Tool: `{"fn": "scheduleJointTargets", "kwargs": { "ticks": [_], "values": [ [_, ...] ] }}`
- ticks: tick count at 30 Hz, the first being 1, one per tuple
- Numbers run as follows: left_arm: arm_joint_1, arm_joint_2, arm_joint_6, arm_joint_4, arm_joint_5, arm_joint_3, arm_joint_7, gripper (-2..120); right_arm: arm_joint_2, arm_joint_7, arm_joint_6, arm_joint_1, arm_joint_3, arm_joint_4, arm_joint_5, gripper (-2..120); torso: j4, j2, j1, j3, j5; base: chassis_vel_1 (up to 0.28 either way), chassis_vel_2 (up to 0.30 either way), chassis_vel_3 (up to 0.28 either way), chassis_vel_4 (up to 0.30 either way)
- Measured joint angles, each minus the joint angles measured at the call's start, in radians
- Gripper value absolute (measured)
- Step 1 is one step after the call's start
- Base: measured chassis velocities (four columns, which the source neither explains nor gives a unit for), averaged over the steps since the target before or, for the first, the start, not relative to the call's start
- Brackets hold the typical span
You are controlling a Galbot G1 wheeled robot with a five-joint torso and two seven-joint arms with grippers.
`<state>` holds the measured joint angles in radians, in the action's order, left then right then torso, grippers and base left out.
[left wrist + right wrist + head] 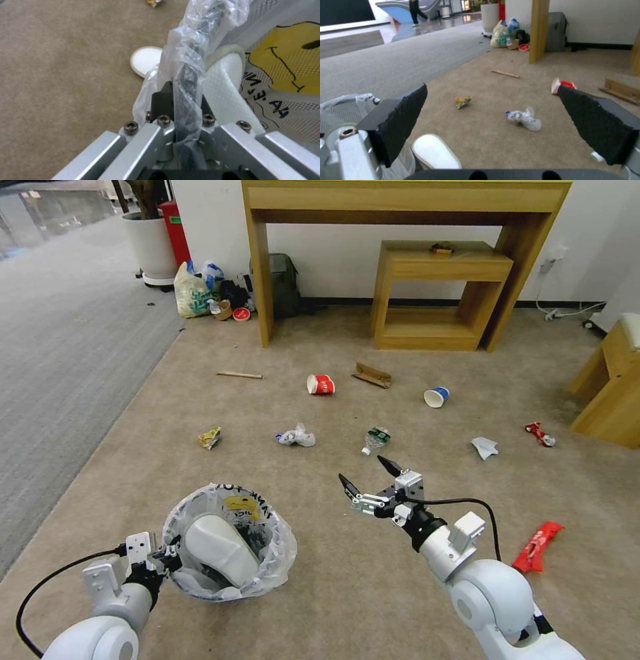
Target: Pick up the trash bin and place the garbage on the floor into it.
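The small round black trash bin (230,543) with its crinkly whitish plastic liner is held by the rim, pinched tight in the left gripper (168,553), low on the left over the beige carpet floor (373,593). A white slipper (220,550) is seen inside. The right gripper (370,477) is hung wide open short of a crushed green-labelled bottle (375,439), nothing held.

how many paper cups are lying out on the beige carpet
2: a red cup on its side beside the cardboard scrap, and a blue cup farther right. Others may be hidden.
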<state>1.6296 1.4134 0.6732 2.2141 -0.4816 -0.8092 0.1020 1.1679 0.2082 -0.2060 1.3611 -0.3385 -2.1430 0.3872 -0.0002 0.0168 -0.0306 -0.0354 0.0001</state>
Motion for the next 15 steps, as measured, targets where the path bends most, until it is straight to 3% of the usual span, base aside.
{"fn": "scheduleJointTargets", "kwargs": {
  "ticks": [15],
  "values": [
    [-0.006, 0.001, 0.000, 0.004, -0.003, 0.000, 0.001, 0, -0.002, -0.002, 0.000, -0.003, 0.011, 0.006, -0.002, 100, -0.0001, 0.000, 0.000, 0.000, 0.0000, 0.129, 0.126, -0.132, -0.122]
  ]
}}
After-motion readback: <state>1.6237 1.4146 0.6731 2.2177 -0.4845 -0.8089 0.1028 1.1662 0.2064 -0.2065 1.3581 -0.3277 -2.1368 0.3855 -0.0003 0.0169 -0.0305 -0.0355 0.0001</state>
